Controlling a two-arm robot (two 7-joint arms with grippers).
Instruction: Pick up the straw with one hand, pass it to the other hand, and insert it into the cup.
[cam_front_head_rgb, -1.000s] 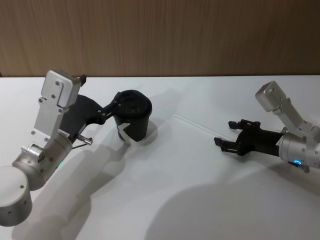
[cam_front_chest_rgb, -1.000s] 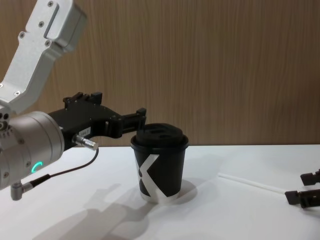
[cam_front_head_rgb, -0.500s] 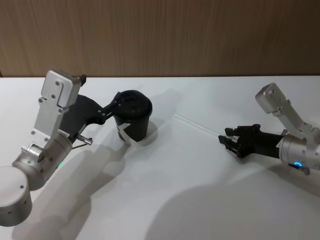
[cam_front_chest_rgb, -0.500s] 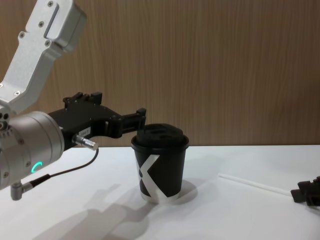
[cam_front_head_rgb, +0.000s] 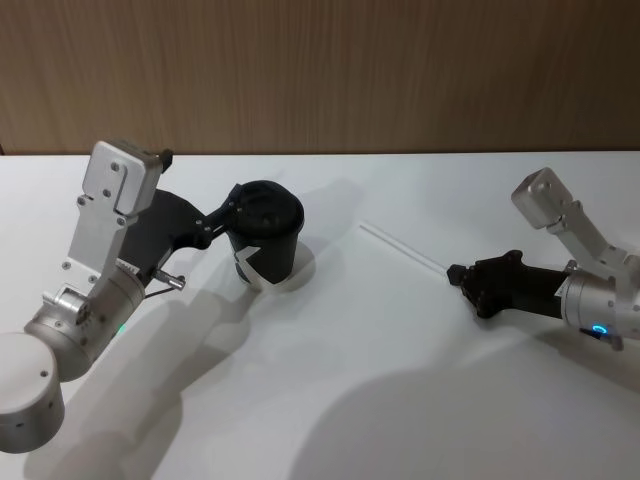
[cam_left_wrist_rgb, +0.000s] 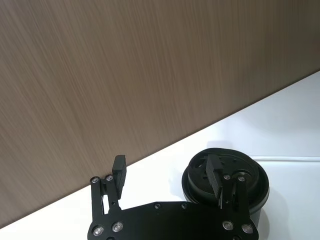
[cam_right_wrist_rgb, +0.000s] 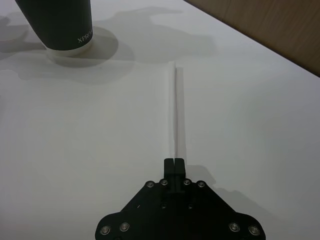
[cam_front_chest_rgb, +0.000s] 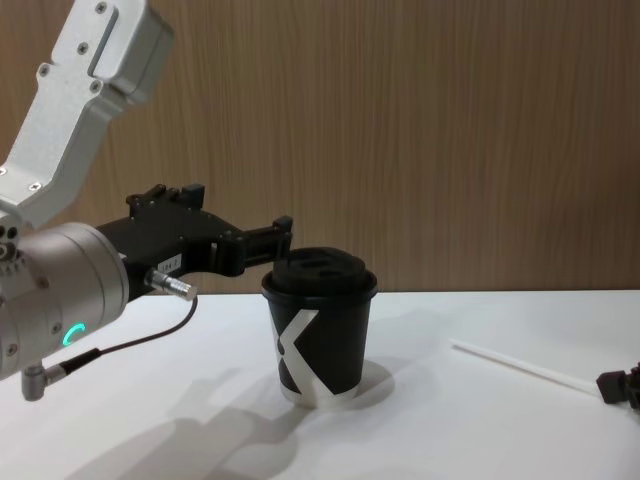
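Head view: straw (cam_front_head_rgb: 402, 246) now between jaws

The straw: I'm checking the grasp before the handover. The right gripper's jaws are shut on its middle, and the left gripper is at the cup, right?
Not the middle: the right wrist view shows the right gripper with its jaws shut on one end of the straw, the rest running out toward the cup. The left gripper is at the cup, as you said.
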